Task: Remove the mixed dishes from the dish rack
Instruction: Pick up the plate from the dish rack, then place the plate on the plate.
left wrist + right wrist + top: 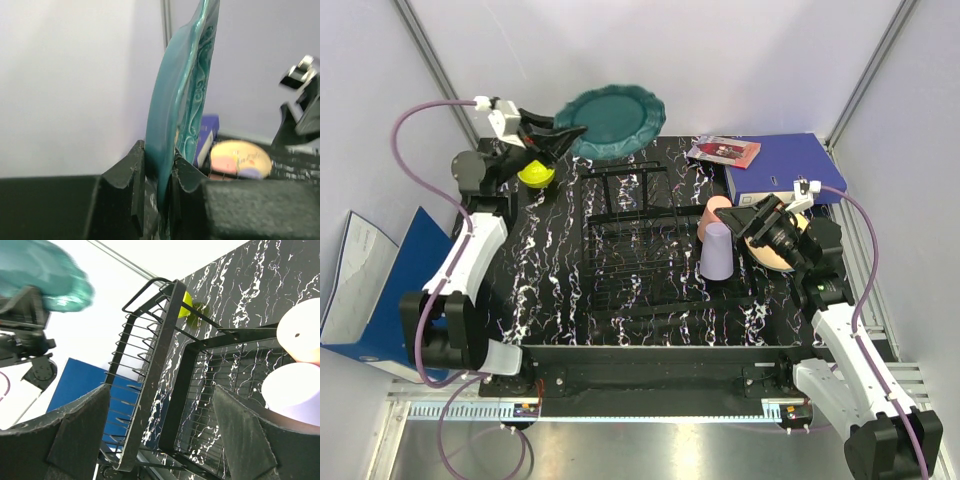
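Left gripper [159, 186] is clamped on the rim of the teal plate [180, 115]. From the wrist cam the plate sits edge-on in the gap, with one finger [131, 175] pressed on each face. It runs straight out past the fingertips, and the embossed face is on the right-finger side. From the top cam the same plate [615, 120] sticks out sideways from the fingertips, its face tipped up toward the camera. It's off the rack [650, 250], over the table's [550, 270] far edge.

The yellow bowl [537, 172] sits just behind and below those fingers on the table.

Right gripper [160, 440] is spread wide with nothing in it. Only the rack's wires [155, 365] show between the fingers. The pink cup [300, 335] and lavender cup [292, 390] are upside down just beside its right finger. In the top cam a cream-orange plate [775, 255] lies under that wrist.

The blue binder [785, 165] and a little red booklet [723, 151] are further out, past the right fingertips.
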`<control>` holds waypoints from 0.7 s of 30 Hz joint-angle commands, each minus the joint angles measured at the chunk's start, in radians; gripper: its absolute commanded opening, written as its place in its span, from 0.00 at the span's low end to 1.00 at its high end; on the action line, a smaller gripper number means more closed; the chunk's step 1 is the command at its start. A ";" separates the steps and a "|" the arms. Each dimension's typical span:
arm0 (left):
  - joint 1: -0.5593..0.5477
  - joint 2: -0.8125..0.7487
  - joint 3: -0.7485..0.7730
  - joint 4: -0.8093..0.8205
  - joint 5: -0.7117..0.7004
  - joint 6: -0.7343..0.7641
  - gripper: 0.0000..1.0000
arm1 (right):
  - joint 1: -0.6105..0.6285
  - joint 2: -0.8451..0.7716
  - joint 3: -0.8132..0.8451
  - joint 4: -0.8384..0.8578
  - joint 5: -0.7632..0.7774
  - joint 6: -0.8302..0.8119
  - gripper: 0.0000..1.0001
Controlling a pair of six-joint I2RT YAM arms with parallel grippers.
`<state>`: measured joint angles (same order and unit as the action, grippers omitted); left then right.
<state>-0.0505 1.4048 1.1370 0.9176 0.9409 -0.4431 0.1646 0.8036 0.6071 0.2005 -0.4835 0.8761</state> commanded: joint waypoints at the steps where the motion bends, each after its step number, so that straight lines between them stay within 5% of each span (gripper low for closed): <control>1: -0.009 -0.104 0.104 0.415 -0.181 -0.236 0.00 | 0.010 -0.001 0.034 0.069 -0.004 0.026 0.91; 5: -0.072 -0.180 0.017 0.465 -0.276 -0.319 0.00 | 0.012 -0.007 0.066 0.073 0.003 0.058 0.86; 7: -0.106 -0.237 -0.006 0.361 -0.353 -0.377 0.00 | 0.010 -0.009 0.117 0.015 0.029 0.052 0.86; 14: -0.149 -0.257 0.237 -0.636 -0.347 -0.428 0.00 | 0.009 -0.009 0.299 -0.173 0.077 -0.020 0.87; 21: -0.161 -0.236 0.245 -0.999 -0.397 -0.588 0.00 | 0.012 -0.014 0.387 -0.181 -0.019 -0.003 0.89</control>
<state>-0.2096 1.1419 1.3430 0.2008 0.6193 -0.8909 0.1658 0.7918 0.9401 0.0364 -0.4385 0.8738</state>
